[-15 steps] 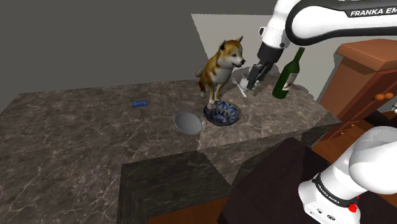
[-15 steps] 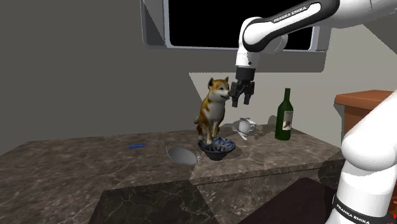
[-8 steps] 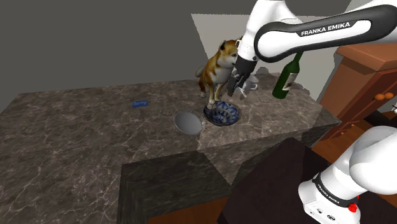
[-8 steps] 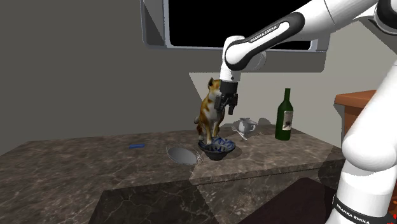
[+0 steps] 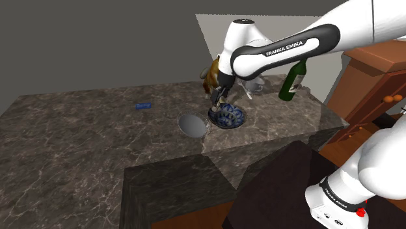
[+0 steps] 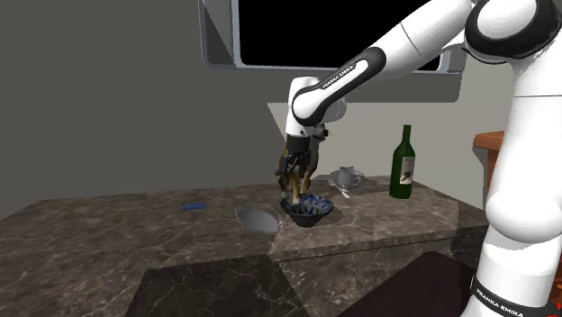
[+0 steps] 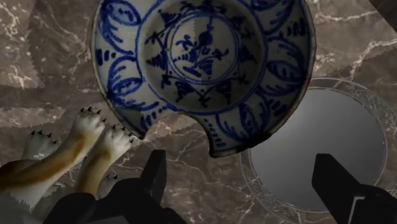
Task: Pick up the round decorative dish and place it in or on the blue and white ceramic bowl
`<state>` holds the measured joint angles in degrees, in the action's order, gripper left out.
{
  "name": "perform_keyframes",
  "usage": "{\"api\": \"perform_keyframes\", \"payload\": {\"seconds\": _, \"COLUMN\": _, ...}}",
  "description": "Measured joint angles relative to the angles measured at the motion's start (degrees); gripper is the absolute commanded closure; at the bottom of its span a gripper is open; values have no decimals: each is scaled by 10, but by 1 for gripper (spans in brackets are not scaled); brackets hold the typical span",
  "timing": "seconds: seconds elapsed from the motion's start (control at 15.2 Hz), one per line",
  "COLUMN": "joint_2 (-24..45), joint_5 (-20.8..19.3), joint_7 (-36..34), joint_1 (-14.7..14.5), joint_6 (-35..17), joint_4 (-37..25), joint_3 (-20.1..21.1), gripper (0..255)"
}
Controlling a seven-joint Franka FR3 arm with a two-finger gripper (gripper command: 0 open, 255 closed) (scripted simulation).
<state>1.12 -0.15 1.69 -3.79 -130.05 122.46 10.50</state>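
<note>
Since half a second ago the arm has swung down and toward the shoulder view's left. The gripper point(image 5: 216, 103) now points down, low over the blue and white bowl point(image 5: 228, 117) beside the dog figurine point(image 7: 95, 137). Its fingers stand wide apart, empty. The round grey dish point(image 5: 191, 125) lies on the marble counter point(image 5: 78, 149), just left of the bowl and gripper.
</note>
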Motion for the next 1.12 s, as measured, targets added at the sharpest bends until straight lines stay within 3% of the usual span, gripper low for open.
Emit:
{"api": "perform_keyframes", "payload": {"seconds": 0.53, "joint_2": 174, "joint_5": -52, "joint_7": -21, "joint_1": -27, "joint_6": -46, "joint_4": -130, "joint_3": 6, "gripper": 0}}
{"api": "perform_keyframes", "payload": {"seconds": 1.12, "joint_2": 231, "joint_5": -68, "joint_7": -29, "joint_1": -34, "joint_6": -89, "joint_4": -144, "joint_3": -1, "gripper": 0}}
